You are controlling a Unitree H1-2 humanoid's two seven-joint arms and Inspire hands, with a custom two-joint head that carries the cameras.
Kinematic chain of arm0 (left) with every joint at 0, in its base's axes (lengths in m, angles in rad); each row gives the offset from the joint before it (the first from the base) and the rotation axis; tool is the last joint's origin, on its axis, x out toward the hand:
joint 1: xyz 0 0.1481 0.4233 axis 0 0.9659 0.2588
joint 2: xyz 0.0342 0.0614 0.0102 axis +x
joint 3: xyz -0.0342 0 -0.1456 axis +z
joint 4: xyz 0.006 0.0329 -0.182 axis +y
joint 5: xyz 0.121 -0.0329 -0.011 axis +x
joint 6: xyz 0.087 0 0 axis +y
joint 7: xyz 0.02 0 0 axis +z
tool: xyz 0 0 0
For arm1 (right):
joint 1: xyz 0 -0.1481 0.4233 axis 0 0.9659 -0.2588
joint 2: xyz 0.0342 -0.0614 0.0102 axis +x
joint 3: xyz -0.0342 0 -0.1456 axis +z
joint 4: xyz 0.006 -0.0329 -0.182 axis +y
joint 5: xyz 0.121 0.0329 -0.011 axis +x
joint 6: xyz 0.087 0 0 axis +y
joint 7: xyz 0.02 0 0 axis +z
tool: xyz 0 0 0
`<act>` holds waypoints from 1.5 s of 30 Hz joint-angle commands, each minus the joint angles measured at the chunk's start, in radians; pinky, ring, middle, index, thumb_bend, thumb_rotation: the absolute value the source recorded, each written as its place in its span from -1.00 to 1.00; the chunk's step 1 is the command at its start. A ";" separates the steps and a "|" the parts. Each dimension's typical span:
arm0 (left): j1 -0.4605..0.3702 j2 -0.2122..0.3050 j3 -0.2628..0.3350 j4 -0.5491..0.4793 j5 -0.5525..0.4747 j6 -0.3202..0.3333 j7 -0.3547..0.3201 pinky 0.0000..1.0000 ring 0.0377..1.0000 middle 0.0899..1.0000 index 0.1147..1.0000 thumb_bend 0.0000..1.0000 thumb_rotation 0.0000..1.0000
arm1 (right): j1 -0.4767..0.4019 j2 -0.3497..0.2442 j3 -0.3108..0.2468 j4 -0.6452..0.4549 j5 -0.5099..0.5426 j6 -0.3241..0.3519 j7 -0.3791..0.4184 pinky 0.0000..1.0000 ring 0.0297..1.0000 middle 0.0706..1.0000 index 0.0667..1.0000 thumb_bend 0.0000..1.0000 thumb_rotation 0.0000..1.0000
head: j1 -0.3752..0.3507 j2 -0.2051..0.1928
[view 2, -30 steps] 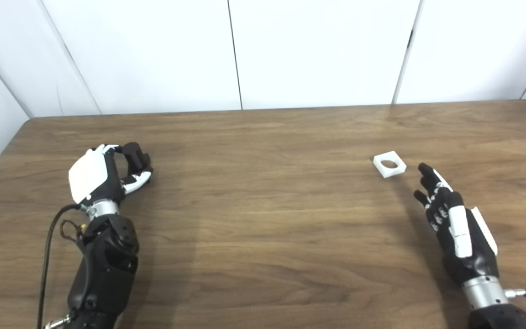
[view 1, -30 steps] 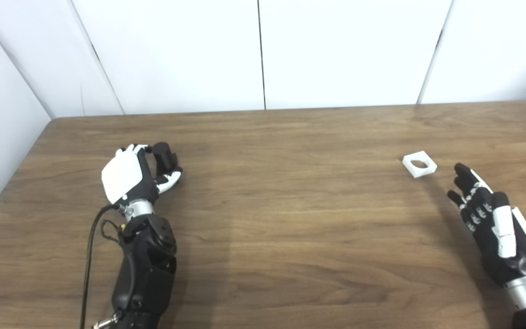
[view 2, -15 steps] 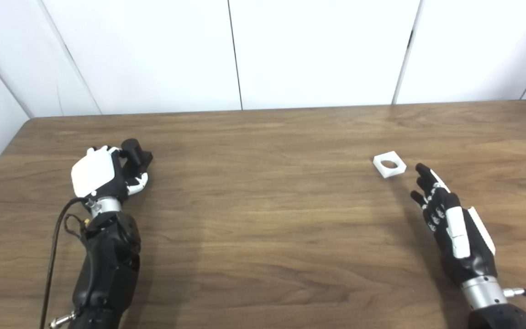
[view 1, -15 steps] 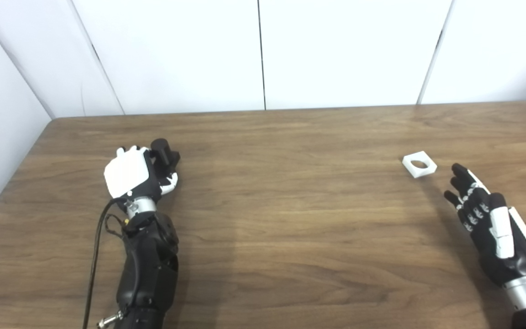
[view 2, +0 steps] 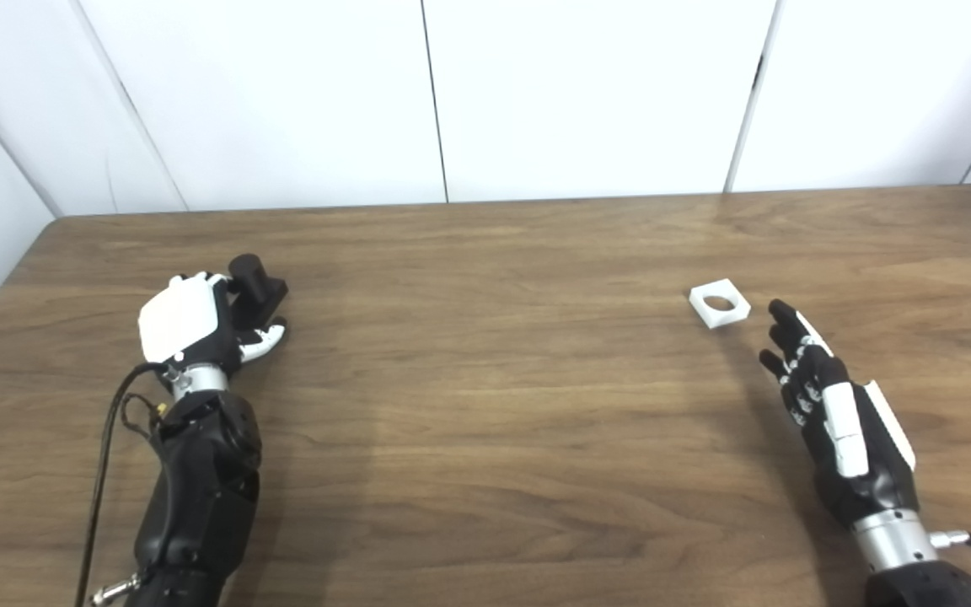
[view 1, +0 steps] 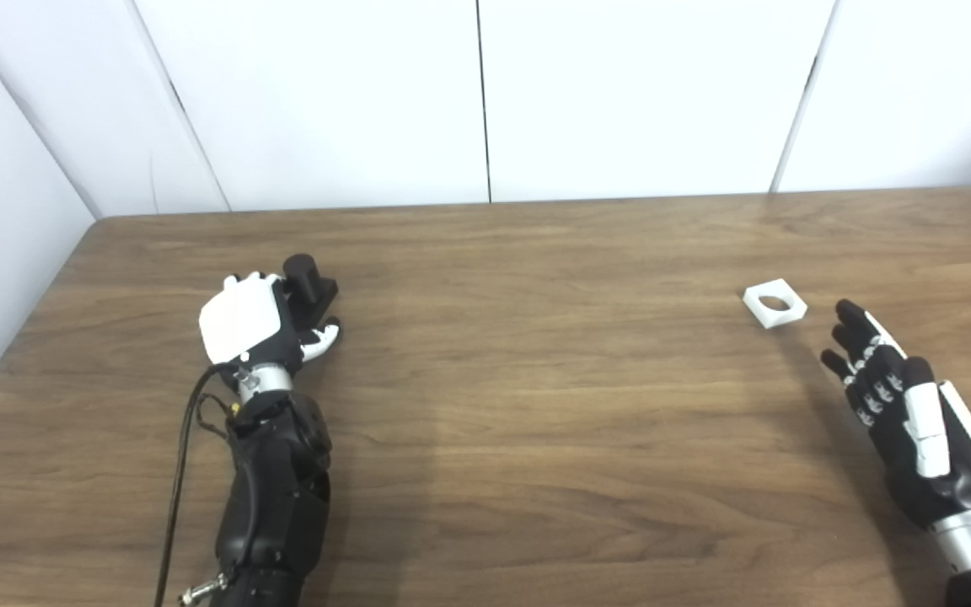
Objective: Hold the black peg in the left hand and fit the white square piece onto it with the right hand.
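hiding part of the black peg [view 1: 307, 282], left hand [view 1: 251, 322] open beside it; right hand [view 1: 907, 409] spread, empty.

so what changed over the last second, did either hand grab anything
The left hand stayed open beside the black peg and pushed it slightly toward the table's middle; the peg now stands out above the fingers. The right hand hardly moved and is open, short of the white square piece, which lies where it was on the table.

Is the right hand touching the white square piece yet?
Apart. Left eye view shows bare table between the right hand and the white square piece.
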 commanded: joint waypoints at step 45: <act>0.152 0.054 -0.213 -0.345 -0.357 -0.046 0.040 0.56 0.82 0.63 -0.15 0.04 -0.89 | 0.065 0.013 0.021 0.055 0.029 0.017 0.007 0.97 1.00 1.00 0.93 0.25 0.95 | -0.021 0.017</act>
